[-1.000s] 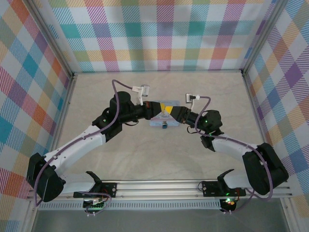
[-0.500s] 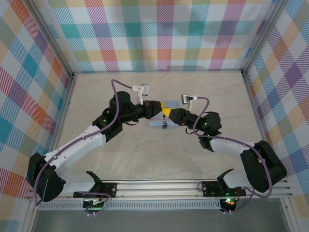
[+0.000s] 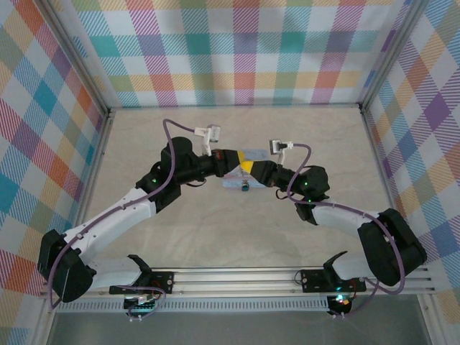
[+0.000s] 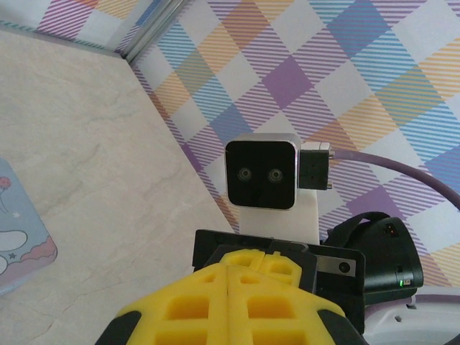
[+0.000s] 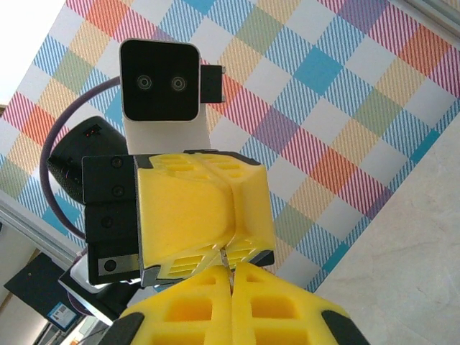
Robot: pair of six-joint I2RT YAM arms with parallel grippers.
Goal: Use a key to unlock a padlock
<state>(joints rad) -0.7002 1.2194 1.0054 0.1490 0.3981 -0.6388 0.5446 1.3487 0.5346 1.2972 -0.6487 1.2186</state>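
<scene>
Meeting tip to tip over a flat pale blue cartoon-printed tin (image 4: 14, 233), both ribbed yellow-fingered grippers are closed. The right gripper (image 5: 231, 273) pinches a thin dark metal key (image 5: 226, 256), and the left gripper (image 5: 231, 241) is pressed together. The tiny padlock (image 3: 245, 187) sits at the tin's near edge.

Both arms, left (image 3: 122, 212) and right (image 3: 345, 215), have white shells and black joints. Purple cables (image 3: 167, 129) feed white-cased black-faced cameras (image 4: 260, 172). The ribbed fingers (image 5: 194, 208) are yellow.
</scene>
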